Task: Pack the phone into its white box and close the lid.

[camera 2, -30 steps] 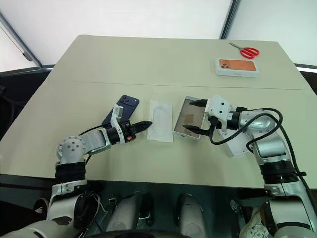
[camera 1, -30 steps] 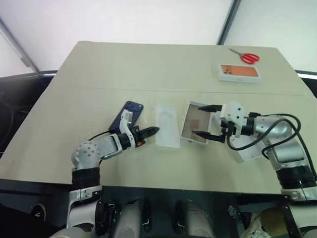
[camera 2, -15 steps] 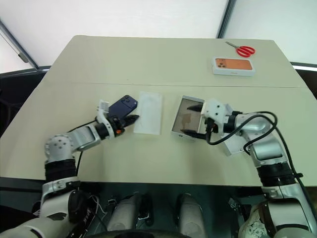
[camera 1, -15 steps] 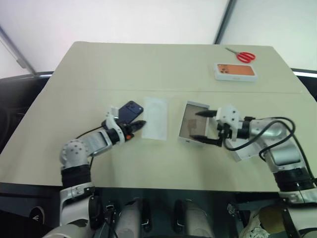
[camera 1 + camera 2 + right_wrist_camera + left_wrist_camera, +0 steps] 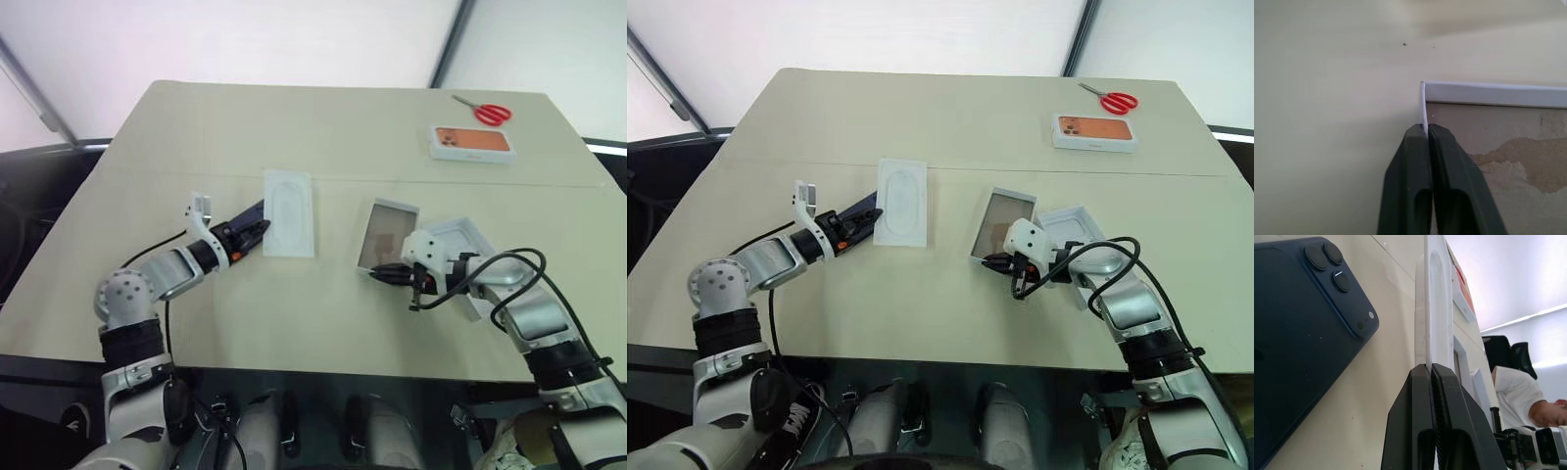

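Pincers come nearest: the right pincer (image 5: 997, 263), low and right of centre, is clamped on the near wall of the white box (image 5: 1004, 220), which sits mid-frame on the counter (image 5: 950, 117) with the lid (image 5: 1070, 227) beside it. Left of centre, the left pincer (image 5: 257, 228) pinches the white insert (image 5: 290, 212) — the phone (image 5: 1298, 333) lies just beside it.
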You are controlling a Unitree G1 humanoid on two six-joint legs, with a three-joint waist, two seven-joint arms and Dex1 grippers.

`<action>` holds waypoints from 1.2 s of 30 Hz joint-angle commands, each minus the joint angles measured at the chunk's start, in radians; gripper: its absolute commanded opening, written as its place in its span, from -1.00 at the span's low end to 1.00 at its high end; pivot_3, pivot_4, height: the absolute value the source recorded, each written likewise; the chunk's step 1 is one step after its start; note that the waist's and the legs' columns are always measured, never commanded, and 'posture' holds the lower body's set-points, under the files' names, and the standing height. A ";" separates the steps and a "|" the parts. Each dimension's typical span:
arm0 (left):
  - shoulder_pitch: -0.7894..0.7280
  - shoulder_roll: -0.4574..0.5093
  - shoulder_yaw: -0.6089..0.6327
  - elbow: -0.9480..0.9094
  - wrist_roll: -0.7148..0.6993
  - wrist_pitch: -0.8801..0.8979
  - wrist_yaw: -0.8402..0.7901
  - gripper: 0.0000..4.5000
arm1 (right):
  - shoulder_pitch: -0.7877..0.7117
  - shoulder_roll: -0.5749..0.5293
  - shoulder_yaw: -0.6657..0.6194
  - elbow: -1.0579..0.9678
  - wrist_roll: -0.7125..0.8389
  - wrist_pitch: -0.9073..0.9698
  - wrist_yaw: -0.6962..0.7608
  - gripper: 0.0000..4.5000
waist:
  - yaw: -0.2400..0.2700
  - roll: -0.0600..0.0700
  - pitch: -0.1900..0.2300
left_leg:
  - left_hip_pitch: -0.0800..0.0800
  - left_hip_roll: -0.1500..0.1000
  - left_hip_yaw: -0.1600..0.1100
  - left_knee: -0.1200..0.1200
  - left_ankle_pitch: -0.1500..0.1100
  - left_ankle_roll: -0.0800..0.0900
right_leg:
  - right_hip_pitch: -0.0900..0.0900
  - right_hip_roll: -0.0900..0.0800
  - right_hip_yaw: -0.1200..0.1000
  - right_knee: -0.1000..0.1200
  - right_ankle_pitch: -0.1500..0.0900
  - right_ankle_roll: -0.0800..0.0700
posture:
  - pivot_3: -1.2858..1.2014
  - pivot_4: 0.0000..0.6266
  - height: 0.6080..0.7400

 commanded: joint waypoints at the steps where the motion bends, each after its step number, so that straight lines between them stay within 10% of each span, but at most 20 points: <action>1: -0.031 0.002 0.002 -0.020 -0.019 -0.028 -0.004 -1.00 | -0.008 0.033 0.011 -0.055 0.024 -0.043 0.017 -0.97 | -0.002 0.000 0.000 | 0.000 0.000 0.000 0.000 0.000 0.000 | 0.000 0.000 0.000 0.000 0.000 0.000 | 0.03 -0.52 0.96; 16: -0.051 -0.006 0.019 -0.020 -0.130 0.018 0.057 -1.00 | -0.068 0.103 0.103 -0.004 0.007 -0.168 0.115 -0.97 | -0.004 0.000 0.000 | 0.000 0.000 0.000 0.000 0.000 0.000 | 0.000 0.001 0.000 0.000 0.000 0.000 | 0.03 -0.52 0.96; 19: -0.037 -0.021 0.012 -0.025 -0.140 0.019 0.072 -1.00 | -0.063 0.082 0.093 -0.026 0.077 -0.073 0.186 -0.62 | -0.002 0.000 0.000 | 0.000 0.000 0.000 0.000 0.000 0.000 | 0.000 0.001 0.000 0.000 0.000 0.000 | 0.03 -0.52 0.96; 25: -0.010 -0.063 -0.017 -0.060 -0.167 0.012 0.104 -1.00 | -0.091 0.052 -0.004 -0.003 0.090 -0.069 0.119 0.72 | 0.001 0.000 0.000 | 0.000 0.000 0.000 0.000 0.000 0.000 | 0.000 0.001 0.000 0.000 0.000 0.000 | 0.03 -0.52 0.96; 36: 0.016 -0.167 -0.124 -0.068 -0.186 0.070 0.216 -1.00 | -0.068 -0.080 -0.194 0.096 0.145 -0.057 0.101 0.72 | -0.001 -0.001 0.000 | 0.000 0.000 0.000 0.000 0.000 0.000 | 0.001 0.000 0.000 0.000 0.000 0.000 | 0.03 -0.52 0.96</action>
